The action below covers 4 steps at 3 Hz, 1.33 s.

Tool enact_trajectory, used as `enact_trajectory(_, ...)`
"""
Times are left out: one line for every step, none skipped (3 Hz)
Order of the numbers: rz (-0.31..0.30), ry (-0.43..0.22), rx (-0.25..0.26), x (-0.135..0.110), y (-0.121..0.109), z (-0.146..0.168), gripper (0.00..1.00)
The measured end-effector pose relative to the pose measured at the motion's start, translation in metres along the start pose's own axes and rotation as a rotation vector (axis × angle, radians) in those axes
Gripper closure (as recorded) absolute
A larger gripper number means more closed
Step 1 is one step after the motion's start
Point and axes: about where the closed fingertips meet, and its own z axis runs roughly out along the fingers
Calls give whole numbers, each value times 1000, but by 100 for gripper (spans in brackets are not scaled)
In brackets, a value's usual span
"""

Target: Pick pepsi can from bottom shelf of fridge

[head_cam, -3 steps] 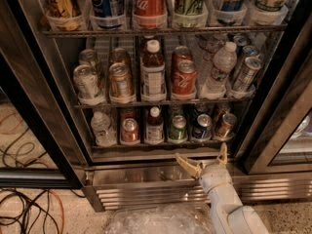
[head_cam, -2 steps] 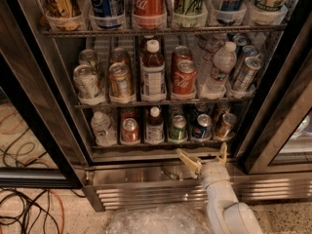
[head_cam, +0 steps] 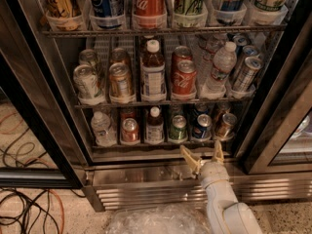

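The short blue pepsi can stands on the bottom shelf of the fridge, between a green can on its left and a brown can on its right. My gripper is open, its tan fingers spread, just below and in front of the pepsi can at the shelf's front edge. It touches nothing.
The bottom shelf also holds a water bottle, a red can and a dark bottle. The middle rack holds cans and bottles, two red Coca-Cola cans among them. Cables lie on the floor at left. Crumpled clear plastic lies below.
My gripper has sunk slightly and moved a little right, closer to the bottom shelf's front edge. The cans have not moved.
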Motion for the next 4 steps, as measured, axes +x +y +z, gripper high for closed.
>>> enact_trajectory(0, 0, 0, 0, 0, 0, 42)
enact_trajectory(0, 0, 0, 0, 0, 0, 55)
enact_trajectory(-1, 1, 1, 0, 0, 0, 53)
enact_trajectory(-2, 2, 1, 0, 0, 1, 41)
